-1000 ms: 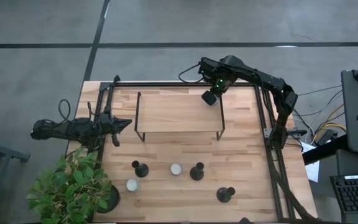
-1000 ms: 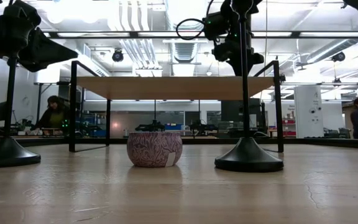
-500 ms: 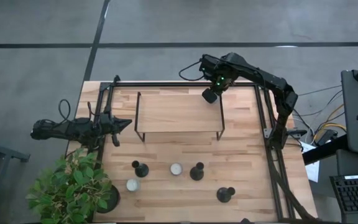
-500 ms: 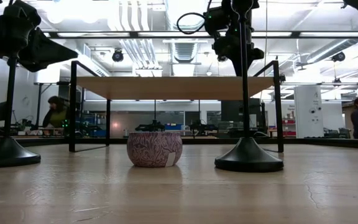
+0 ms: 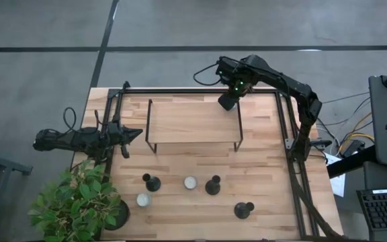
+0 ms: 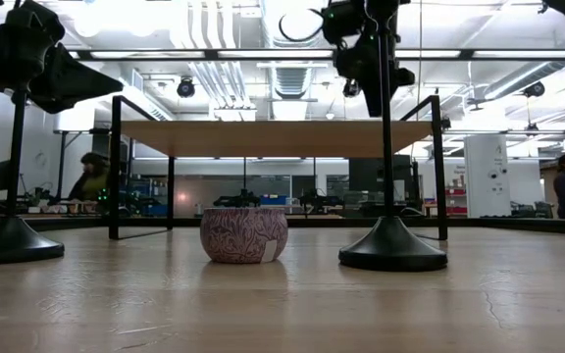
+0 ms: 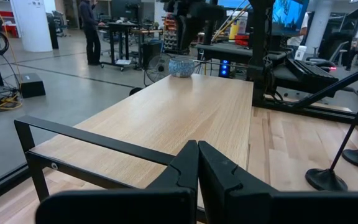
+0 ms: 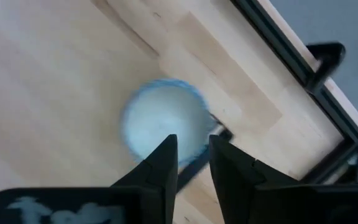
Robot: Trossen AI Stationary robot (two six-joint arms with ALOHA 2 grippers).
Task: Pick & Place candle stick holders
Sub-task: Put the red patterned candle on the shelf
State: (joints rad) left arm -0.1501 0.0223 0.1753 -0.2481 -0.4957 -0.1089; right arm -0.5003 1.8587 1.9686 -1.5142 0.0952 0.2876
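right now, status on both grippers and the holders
Right gripper open above whitish cup on shelf. Left gripper shut, parked at table edge. Nothing in the way.

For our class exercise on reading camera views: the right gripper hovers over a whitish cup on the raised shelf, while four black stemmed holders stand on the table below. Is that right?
Not quite. The high view shows three black stemmed holders on the table, not four. The rest holds: the right gripper hovers over the whitish cup on the raised shelf.
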